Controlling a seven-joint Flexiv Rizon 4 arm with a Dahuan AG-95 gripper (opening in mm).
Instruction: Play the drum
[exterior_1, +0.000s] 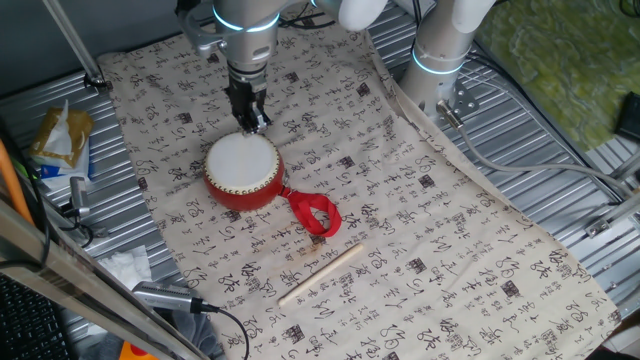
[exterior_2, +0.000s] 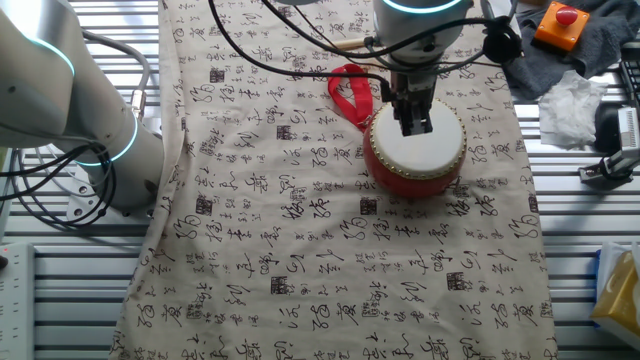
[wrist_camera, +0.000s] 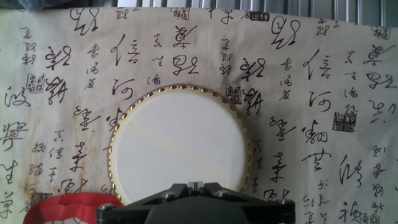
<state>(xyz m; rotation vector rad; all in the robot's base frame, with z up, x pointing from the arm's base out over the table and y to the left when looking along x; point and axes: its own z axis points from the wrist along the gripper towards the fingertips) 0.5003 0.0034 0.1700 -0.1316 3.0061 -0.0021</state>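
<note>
The gripper (exterior_1: 251, 122) hangs straight down over the drum (exterior_1: 243, 171), fingers pinched together with nothing between them — a closed tip, ready to tap. In one fixed view it sits over the rim at about twelve o'clock on the white skin; in the other fixed view it is over the skin near the eleven o'clock side. The hand view looks straight down: the skin fills the middle, gold studs ringing it, so the target lies directly below and the drop looks vertical. The tip doesn't touch the skin yet.

The drum stands on the cloth-covered surface (exterior_1: 450, 250), its red ribbon loop (exterior_1: 315, 214) trailing to four o'clock. Beyond that, at five o'clock, a wooden stick (exterior_1: 322, 273) lies untouched — long axis running eight to two. The cloth is printed with calligraphy characters; none I can read.
</note>
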